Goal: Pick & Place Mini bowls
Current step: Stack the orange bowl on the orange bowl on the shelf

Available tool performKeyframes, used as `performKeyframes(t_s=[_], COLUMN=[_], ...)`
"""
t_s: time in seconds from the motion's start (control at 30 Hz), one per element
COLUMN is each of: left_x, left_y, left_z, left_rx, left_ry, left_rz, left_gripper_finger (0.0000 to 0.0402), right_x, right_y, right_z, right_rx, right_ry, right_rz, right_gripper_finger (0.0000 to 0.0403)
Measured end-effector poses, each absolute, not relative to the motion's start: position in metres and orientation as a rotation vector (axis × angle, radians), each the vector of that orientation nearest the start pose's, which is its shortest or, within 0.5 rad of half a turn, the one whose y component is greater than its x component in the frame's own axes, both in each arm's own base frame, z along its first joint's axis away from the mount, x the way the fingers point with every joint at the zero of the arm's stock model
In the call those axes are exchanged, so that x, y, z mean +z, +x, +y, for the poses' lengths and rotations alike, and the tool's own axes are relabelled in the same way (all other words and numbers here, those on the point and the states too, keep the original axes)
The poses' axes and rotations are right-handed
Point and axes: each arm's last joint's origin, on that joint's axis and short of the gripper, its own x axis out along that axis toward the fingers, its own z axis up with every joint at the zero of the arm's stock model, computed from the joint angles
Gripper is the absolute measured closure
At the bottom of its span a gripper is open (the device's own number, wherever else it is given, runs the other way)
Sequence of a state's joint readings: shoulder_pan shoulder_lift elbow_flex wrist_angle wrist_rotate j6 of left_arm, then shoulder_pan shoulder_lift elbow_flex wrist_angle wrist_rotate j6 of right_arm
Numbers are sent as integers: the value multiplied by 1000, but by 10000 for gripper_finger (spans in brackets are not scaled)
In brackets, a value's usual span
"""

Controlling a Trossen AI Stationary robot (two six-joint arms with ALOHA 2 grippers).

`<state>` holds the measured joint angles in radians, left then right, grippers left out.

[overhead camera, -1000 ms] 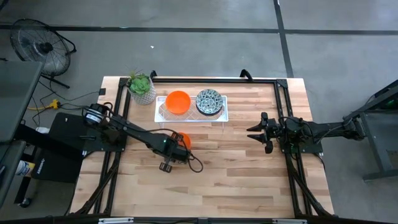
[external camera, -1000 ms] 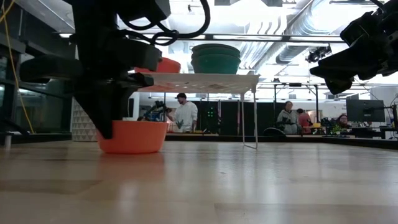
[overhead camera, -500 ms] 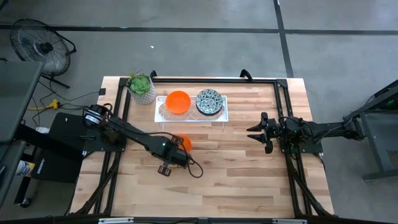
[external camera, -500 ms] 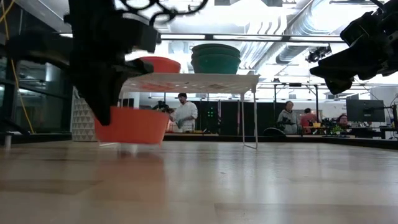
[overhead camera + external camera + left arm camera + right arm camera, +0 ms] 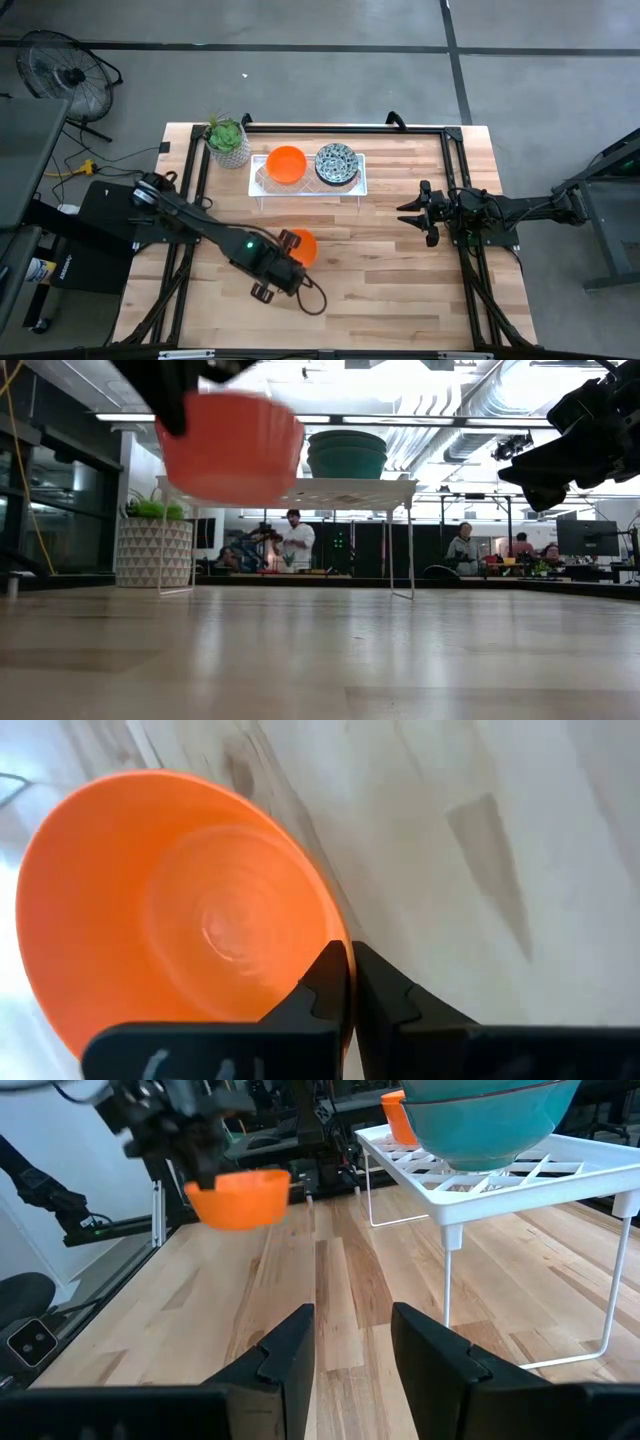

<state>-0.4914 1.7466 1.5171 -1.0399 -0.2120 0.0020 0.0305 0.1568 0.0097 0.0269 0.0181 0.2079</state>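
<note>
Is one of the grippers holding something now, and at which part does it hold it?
The left gripper holds an orange mini bowl by its rim, clear of the table. The right gripper is open and holds nothing.

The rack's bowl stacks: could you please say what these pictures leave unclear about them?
- Bowl counts on the rack: the high view looks straight down, so the top orange bowl and patterned bowl hide any beneath.
- Patterned bowl, right wrist view: the top edge cuts it off.

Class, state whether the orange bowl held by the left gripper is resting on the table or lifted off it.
Lifted: the orange bowl hangs clear above the table, pinched at its rim by the left gripper.
</note>
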Motion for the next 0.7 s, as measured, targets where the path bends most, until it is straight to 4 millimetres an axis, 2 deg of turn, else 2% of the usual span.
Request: performKeyframes(t_s=[0.13, 0.3, 0.47, 0.7], left_x=[294, 317, 336, 361], left_y=[305, 302, 298, 296], left_z=[-165, -161, -156, -139], left_rx=[-207, -88, -10, 143], left_ry=[416, 353, 318, 276], left_rz=[1180, 1182, 1181, 1157], left_gripper_finger=[401, 401, 401, 402], right_x=[157, 157, 157, 157], right_y=[106, 106, 106, 106], right_z=[3, 3, 3, 3], right_rx=[0, 0, 0, -1], right_ry=[205, 205, 205, 205], right_rz=[120, 121, 120, 121], right_gripper_finger=[281, 281, 281, 281])
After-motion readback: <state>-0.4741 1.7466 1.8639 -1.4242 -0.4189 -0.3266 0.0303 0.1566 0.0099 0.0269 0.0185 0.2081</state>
